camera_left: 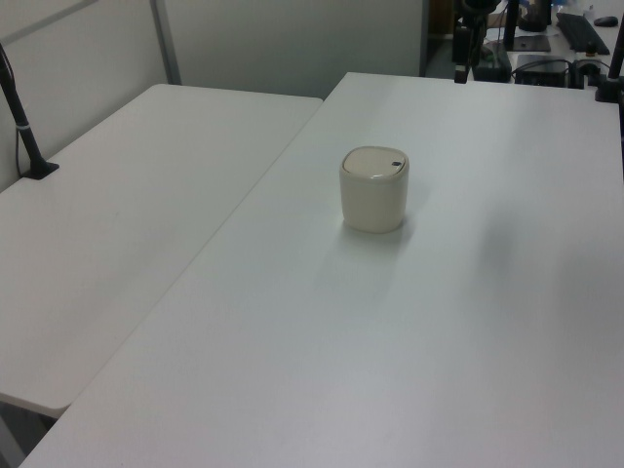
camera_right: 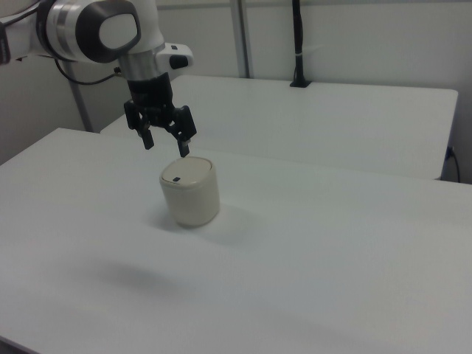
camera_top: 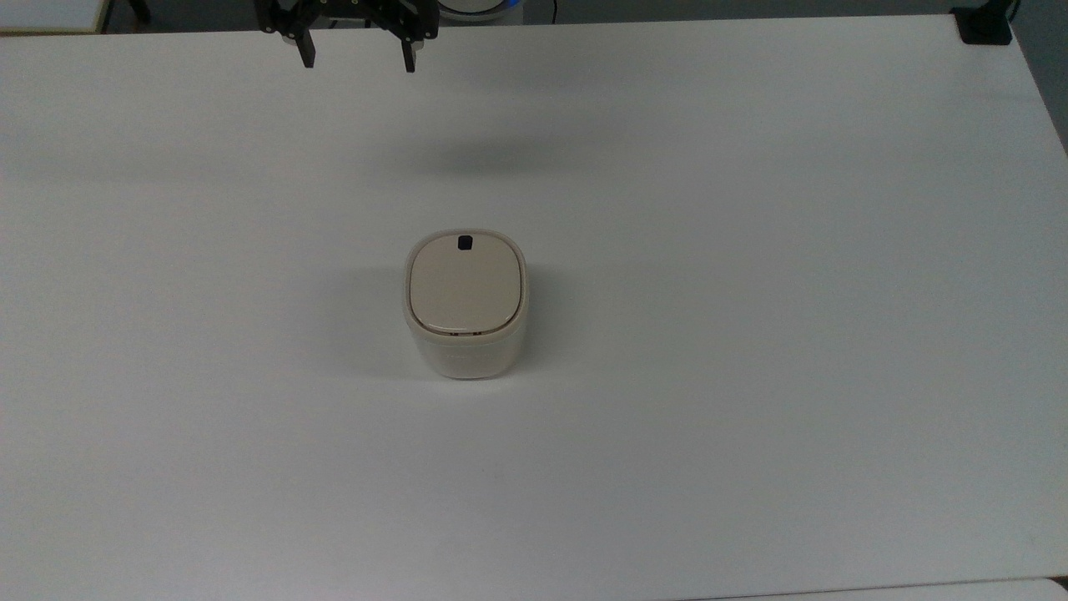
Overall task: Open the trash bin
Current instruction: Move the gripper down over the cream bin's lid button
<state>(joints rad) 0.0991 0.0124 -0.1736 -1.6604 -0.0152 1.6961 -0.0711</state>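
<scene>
The trash bin (camera_top: 465,305) stands upright near the middle of the white table (camera_top: 751,334), also seen as the bin (camera_left: 373,189) and the bin (camera_right: 190,192). Its beige lid (camera_top: 465,284) lies flat and shut, with the small black button (camera_top: 465,243) near the far edge in the top view. My gripper (camera_top: 359,60) hangs open at the top view's upper edge, well above the table and apart from the bin. In the right view the gripper (camera_right: 166,147) hovers high, its fingers spread with nothing between them.
A second white table (camera_left: 127,214) adjoins on the left view's left. A black pole with a clamp base (camera_left: 29,146) stands on it. A black mount (camera_top: 984,25) sits at the table's far right corner in the top view.
</scene>
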